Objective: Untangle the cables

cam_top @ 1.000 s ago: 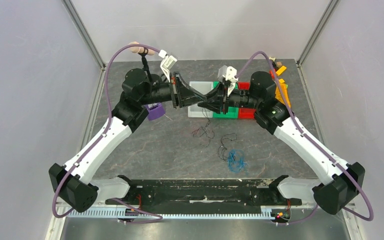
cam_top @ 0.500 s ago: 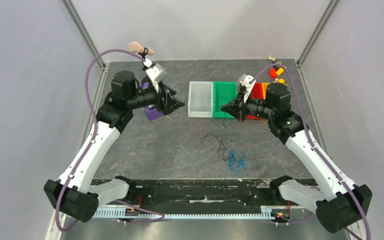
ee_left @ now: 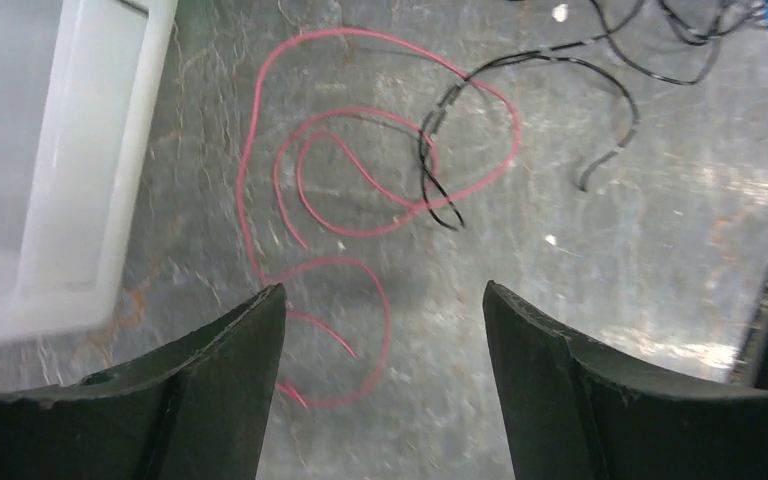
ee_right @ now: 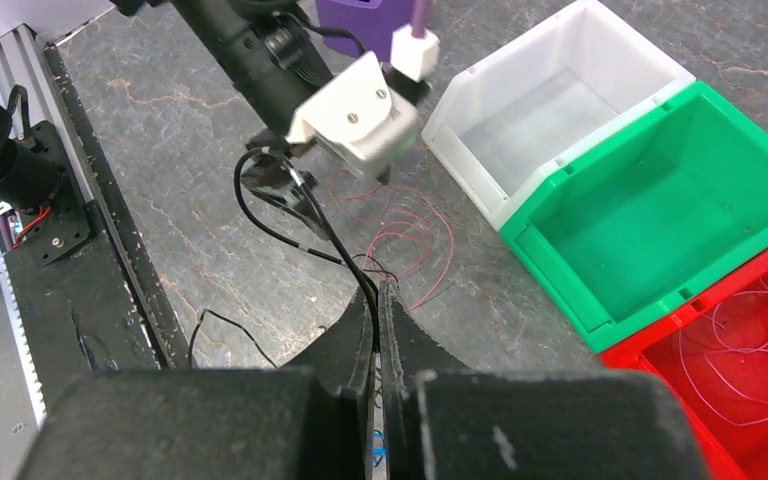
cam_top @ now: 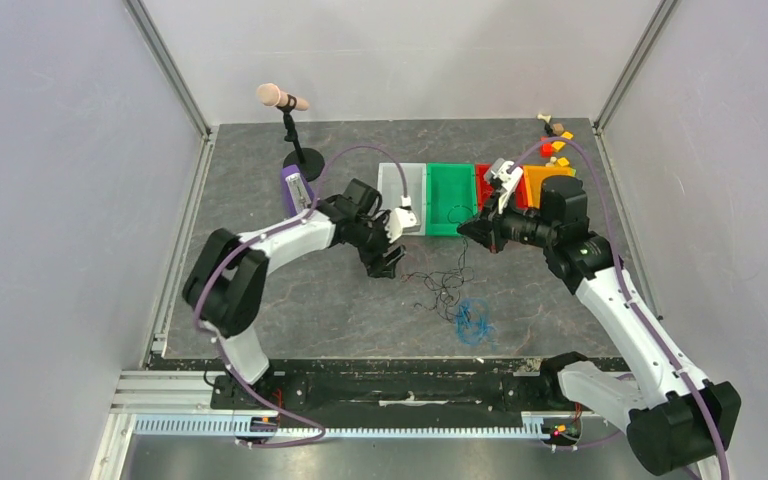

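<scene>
Left gripper opened over the red cable; right gripper clamped a black cable.

No text, label, brand, number or sign is legible in any view. The white plastic bin, green plastic bin and red plastic bin show plain, unmarked faces.

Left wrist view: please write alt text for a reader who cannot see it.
The open left gripper hovers over a red cable lying in loose loops on the grey table. A black cable crosses the loops at upper right; a white bin stands at the left edge.
</scene>
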